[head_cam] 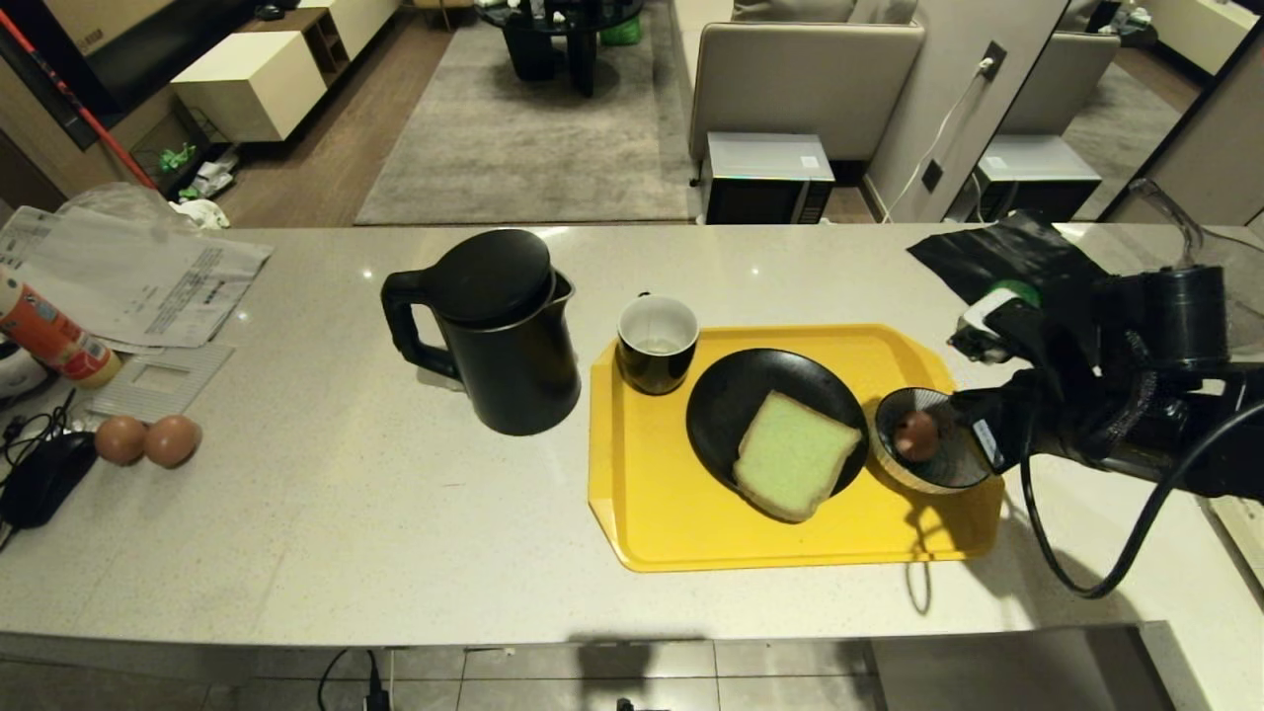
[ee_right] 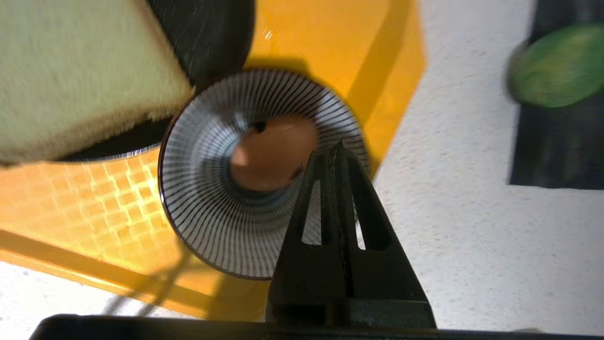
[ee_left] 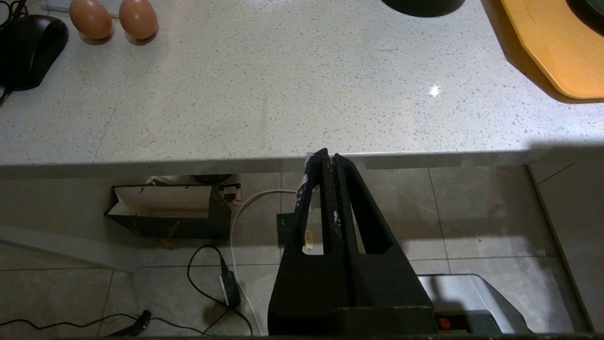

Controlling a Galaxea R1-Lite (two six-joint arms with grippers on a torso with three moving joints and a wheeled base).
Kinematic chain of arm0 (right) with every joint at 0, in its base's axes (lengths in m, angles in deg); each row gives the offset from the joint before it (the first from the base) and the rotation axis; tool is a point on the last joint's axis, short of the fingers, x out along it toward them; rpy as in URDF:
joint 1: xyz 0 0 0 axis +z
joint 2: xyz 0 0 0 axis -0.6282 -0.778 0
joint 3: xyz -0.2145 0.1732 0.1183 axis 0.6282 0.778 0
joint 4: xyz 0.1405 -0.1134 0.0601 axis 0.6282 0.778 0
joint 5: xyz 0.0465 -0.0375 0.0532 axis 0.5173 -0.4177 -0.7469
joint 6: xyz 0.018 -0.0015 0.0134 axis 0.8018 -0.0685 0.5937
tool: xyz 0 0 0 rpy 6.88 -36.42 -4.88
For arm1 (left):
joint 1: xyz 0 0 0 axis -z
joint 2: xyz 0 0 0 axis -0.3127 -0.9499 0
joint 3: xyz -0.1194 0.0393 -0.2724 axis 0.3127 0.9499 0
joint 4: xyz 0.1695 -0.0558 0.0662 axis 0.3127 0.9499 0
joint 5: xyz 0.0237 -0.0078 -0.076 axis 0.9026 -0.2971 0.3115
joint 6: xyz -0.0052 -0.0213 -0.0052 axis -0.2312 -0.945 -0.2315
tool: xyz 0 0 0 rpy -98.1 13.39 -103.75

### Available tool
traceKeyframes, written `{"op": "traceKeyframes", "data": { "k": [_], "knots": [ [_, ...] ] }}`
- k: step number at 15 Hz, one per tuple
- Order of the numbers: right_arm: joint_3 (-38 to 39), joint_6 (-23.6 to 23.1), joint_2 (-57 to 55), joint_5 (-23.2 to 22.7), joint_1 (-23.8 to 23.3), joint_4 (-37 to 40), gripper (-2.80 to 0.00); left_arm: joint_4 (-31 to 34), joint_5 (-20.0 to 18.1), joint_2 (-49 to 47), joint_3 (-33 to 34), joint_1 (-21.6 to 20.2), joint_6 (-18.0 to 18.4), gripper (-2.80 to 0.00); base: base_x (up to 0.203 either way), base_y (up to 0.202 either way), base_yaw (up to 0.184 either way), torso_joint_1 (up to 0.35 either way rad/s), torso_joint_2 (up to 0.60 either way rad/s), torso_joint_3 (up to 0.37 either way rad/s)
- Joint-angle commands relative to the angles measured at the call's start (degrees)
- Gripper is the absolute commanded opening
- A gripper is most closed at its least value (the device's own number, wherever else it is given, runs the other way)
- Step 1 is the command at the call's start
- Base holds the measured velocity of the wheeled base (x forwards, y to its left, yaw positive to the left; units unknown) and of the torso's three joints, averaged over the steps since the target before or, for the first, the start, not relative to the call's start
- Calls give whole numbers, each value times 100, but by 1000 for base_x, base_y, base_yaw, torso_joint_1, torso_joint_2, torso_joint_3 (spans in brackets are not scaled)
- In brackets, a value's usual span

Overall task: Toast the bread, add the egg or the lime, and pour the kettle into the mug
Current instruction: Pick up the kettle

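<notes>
The pale green bread (head_cam: 795, 452) lies on a black plate (head_cam: 731, 400) on the yellow tray (head_cam: 671, 513). A pinkish-brown egg (head_cam: 916, 434) with a dark spot rests in the striped bowl (head_cam: 894, 464) at the tray's right end. My right gripper (ee_right: 337, 146) hovers just above the bowl's rim beside the egg (ee_right: 273, 151), shut and empty. The lime (head_cam: 1017, 291) sits on a black sheet behind my right arm. The black kettle (head_cam: 499, 331) stands left of the tray, with the mug (head_cam: 657, 344) at the tray's far left corner. My left gripper (ee_left: 329, 156) is parked, shut, below the counter's front edge.
Two plain brown eggs (head_cam: 146, 439) and a black mouse (head_cam: 44, 474) lie at the counter's left, with papers (head_cam: 128, 276) and a bottle (head_cam: 49, 336) behind them. The counter's front edge (ee_left: 188, 163) runs close to my left gripper. Cables trail over the floor below.
</notes>
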Motion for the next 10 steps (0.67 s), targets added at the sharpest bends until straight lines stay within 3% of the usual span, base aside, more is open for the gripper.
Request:
{"op": "traceKeyframes", "data": {
  "k": [1,8,10],
  "knots": [
    [-50,34,718,58,-19,-12,-280,-1,2,4,0,-2,0,-280,0,0,0,0,0,0],
    [678,153,2810,517,-83,-10,-280,-1,0,4,0,-2,0,-280,0,0,0,0,0,0],
    [801,553,3375,777,-258,6,-280,-1,0,4,0,-2,0,-280,0,0,0,0,0,0]
  ]
}}
